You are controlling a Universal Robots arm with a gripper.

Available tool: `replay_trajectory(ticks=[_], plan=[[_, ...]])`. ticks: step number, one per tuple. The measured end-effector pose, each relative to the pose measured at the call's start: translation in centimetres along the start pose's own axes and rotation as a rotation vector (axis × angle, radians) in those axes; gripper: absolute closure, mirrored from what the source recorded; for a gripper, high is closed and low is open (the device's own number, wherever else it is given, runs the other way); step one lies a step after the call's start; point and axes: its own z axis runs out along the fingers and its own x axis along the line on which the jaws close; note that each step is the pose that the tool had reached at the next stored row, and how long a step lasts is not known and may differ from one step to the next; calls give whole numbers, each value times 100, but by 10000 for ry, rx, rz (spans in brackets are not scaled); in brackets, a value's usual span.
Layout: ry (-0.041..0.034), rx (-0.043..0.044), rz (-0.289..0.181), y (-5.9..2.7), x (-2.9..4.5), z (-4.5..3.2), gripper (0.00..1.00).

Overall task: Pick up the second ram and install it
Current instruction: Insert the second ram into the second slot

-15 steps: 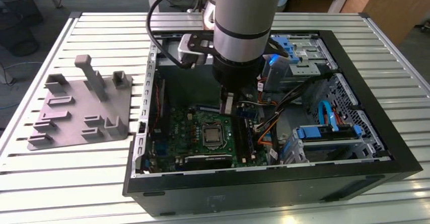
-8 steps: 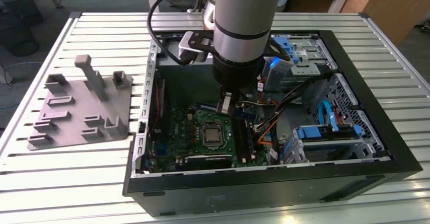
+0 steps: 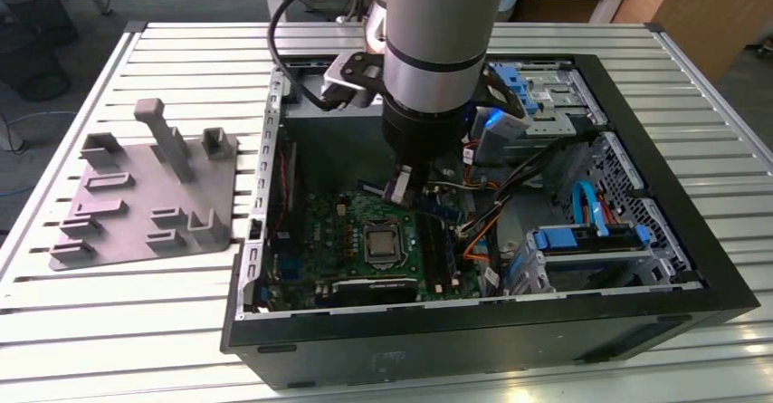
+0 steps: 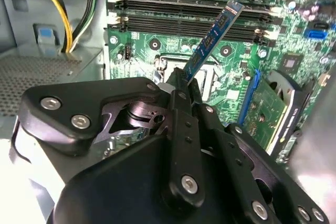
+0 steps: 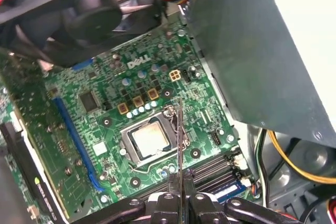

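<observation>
My gripper is shut on the second ram, a thin bluish-green stick that points away from the fingers at a slant. Its far end hangs over the long black memory slots beside the CPU socket, and I cannot tell whether it touches them. In the first wrist view the ram shows edge-on as a thin line rising from the gripper above the CPU socket. In the exterior view the gripper is down inside the open computer case, over the green motherboard.
An expansion card stands on edge beside the socket. Yellow and black cables run along the case wall. Blue drive brackets fill the exterior view's right of the case. A grey fixture plate lies on the slatted table.
</observation>
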Motion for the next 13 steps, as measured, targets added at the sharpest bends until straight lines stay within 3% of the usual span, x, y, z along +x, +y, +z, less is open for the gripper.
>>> replay_trajectory(ticks=[13], plan=[[-17,70,1826,0,0,10,86]])
